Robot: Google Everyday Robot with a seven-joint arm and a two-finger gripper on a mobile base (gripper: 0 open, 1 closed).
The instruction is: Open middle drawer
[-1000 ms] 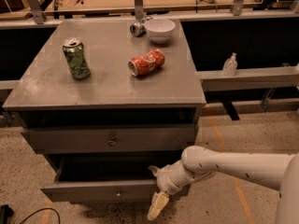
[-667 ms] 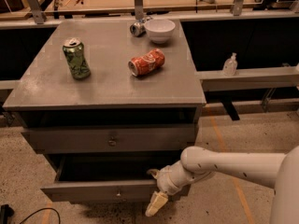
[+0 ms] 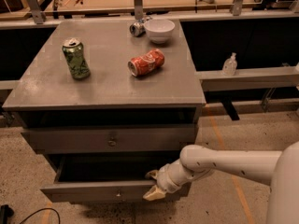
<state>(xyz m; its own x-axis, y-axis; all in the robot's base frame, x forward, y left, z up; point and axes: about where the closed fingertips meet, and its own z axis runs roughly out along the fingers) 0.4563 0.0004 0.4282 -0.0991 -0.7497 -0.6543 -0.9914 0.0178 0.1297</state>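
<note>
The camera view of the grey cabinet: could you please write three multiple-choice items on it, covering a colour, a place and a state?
1. The upright can on the cabinet top is: A green; B red; C blue.
2. The gripper is: A on the cabinet top; B at the middle drawer front, right of its knob; C on the floor.
3. The middle drawer is: A shut flush; B pulled out; C taken out entirely.

Answers:
1. A, its body is green.
2. B, it sits at the front panel beside the knob.
3. B, the front stands forward with the tray showing behind it.
</note>
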